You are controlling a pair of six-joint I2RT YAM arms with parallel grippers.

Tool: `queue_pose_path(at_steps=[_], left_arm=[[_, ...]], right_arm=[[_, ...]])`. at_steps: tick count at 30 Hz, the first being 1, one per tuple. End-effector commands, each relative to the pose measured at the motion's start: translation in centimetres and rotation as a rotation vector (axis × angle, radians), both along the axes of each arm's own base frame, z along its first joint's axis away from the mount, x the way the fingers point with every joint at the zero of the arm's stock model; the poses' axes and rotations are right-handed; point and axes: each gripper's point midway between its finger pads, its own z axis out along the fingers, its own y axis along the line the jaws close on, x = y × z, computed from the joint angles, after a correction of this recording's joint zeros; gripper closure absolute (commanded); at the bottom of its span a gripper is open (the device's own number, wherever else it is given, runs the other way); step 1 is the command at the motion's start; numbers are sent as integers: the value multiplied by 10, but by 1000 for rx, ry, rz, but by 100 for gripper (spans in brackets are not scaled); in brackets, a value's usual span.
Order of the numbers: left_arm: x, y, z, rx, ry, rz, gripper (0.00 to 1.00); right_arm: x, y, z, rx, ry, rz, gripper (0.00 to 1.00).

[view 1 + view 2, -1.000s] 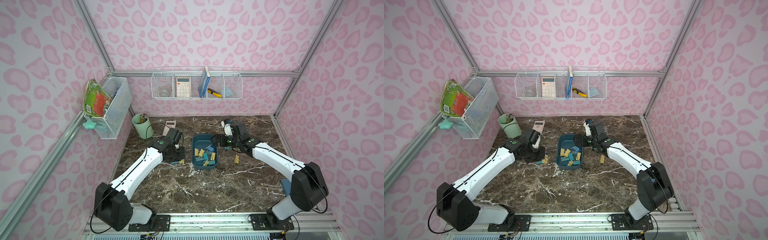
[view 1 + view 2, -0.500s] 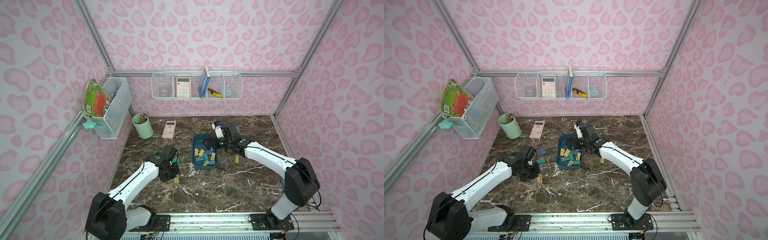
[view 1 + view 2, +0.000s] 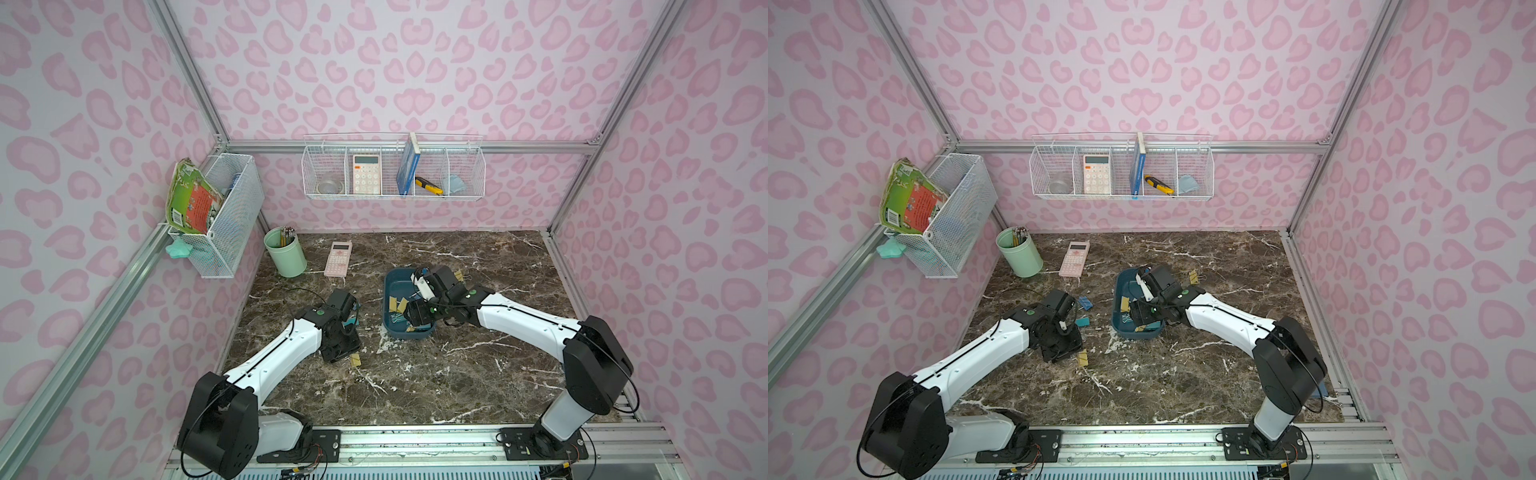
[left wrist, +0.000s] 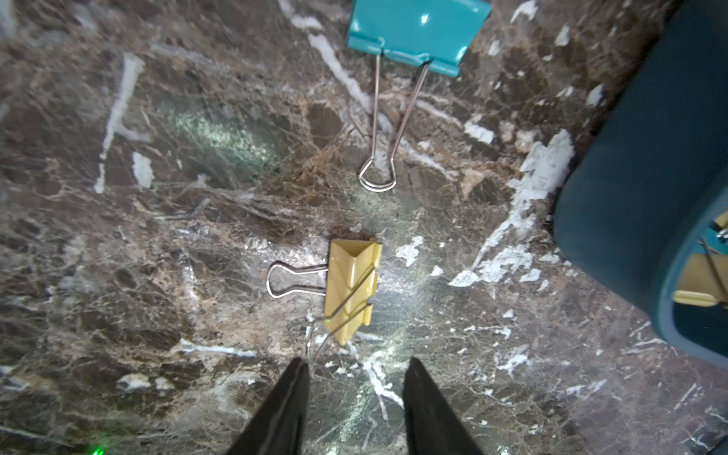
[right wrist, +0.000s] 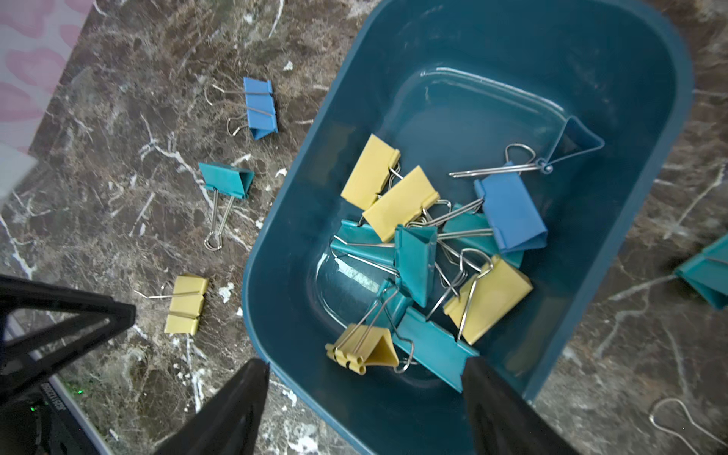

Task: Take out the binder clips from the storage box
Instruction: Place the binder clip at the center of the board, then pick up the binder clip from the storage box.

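the storage box (image 5: 512,47) is sitting near the middle of the marble worktop (image 4: 157,236), between the 2 arms. most of the binder clips (image 5: 415,268) are lying inside it in a loose tangle: 4 yellow ones, several teal ones and 2 blue ones, with their wire handles crossing.

the right claw (image 5: 366,364) is hanging over the end of the box nearer the robot's base. its jaws are spread wide and pinching nothing. 1 fingertip is showing over the rim and the other over the inside. a tipped yellow clip (image 5: 362,350) is lying between them, apart from both.

on the left arm's side of the box, 3 clips are lying out on the worktop: a loose blue clip (image 5: 260,106), a loose teal clip (image 4: 417,35) and a loose yellow clip (image 4: 350,287).

the left claw (image 4: 356,366) is hovering low over the worktop just behind that loose yellow clip. its jaws are parted and gripping nothing. the clip is lying free ahead of the tips, and i cannot tell whether its trailing wire handle is touching a fingertip.

in a top view, a far yellow clip (image 3: 458,275) is lying on the worktop beyond the right arm's wrist, just outside the box.
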Motion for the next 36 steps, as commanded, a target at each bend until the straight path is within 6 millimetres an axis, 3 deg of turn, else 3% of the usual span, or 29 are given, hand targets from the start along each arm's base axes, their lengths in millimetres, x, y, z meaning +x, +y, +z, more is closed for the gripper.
queue_pose_path(at_steps=[1, 3, 7, 10, 14, 23, 32, 36], left_arm=[[2, 6, 12, 23, -26, 10, 38], [5, 6, 22, 22, -53, 5, 29], [13, 4, 43, 14, -105, -5, 26], [15, 3, 51, 7, -126, -9, 26], [15, 3, 51, 10, -125, -10, 25], [17, 2, 49, 12, -123, -16, 25], [17, 6, 53, 24, -136, -14, 25], [17, 6, 54, 26, -137, -16, 25]], right_arm=[[-1, -4, -11, -25, 27, -22, 31], [2, -3, -12, -19, 46, -27, 37], [4, -4, -19, -4, 86, -39, 50], [2, -4, -23, 0, 108, -35, 51], [-4, -2, -29, -4, 136, -23, 43], [-11, 4, -50, -40, 197, -5, 50], [-2, 36, -34, 28, 179, 46, 76], [15, 50, -20, 42, 137, 55, 78]])
